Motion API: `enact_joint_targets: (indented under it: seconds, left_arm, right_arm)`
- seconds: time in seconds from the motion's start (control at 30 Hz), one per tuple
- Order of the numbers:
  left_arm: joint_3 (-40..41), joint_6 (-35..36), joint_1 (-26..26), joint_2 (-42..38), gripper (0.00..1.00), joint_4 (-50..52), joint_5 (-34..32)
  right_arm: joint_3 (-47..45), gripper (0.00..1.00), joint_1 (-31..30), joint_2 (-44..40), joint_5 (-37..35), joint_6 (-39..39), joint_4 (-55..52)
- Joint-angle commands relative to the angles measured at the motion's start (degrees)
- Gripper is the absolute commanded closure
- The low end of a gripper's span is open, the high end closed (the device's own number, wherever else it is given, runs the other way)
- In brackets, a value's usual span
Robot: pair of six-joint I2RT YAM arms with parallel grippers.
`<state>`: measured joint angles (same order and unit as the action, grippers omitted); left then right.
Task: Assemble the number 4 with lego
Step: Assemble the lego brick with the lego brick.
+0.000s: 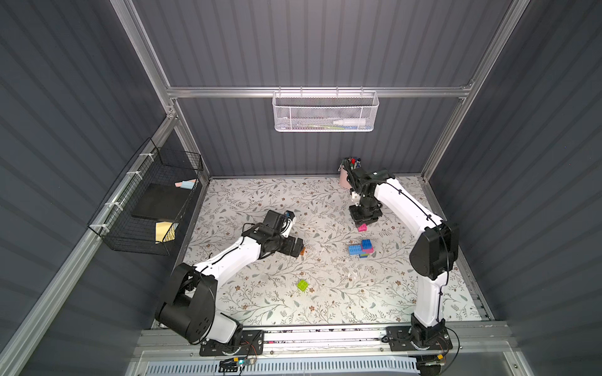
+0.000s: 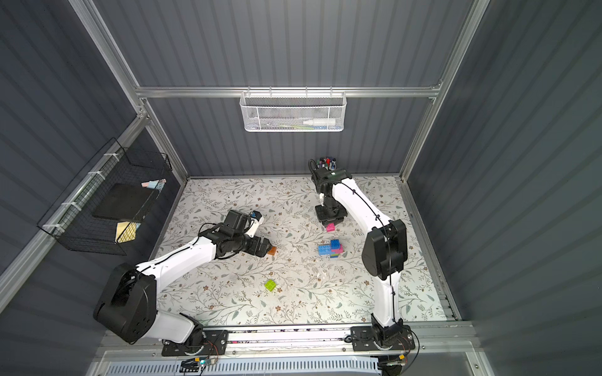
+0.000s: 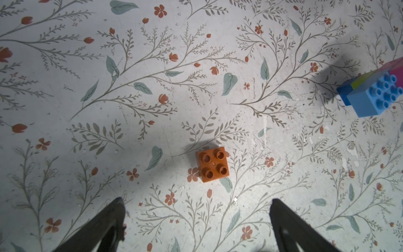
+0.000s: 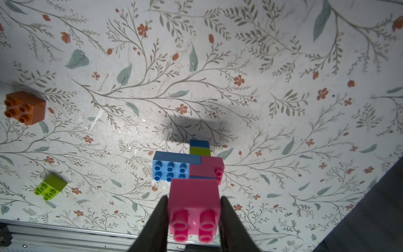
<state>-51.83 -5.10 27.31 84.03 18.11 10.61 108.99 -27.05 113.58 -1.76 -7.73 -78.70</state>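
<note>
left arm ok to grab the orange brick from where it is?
Probably yes. The left gripper is open just short of the orange brick, which sits studs up, alone on the table; nothing lies between the jaws and it. The joined bricks stand well apart from it.

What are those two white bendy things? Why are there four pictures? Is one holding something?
They are two robot arms, the left arm and the right arm, fixed at the edge of a flowery table. Two pictures look down from a camera up high and show nearly the same scene. The other two come from small cameras on each arm's wrist, looking past its tool. On the table lie an orange brick, a lime green brick and a half-built figure of blue, pink and green bricks. The right tool is squeezing a pink brick close to the figure. The left tool is open and empty, with the orange brick just ahead of it.
</note>
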Motion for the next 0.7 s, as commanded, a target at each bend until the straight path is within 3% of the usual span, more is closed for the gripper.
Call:
enact_joint_targets:
  seconds: [0.0,0.67]
  left_arm:
    - [0.1,0.5,-0.3,-0.5,0.01,0.8,0.4]
    - [0.1,0.0,-0.2,0.2,0.01,0.0,0.3]
  right_arm:
    - [-4.2,0.62,1.1,-2.3,0.2,-1.0,-1.6]
    - [-13.8,0.63,2.6,-5.7,5.6,-2.6,4.5]
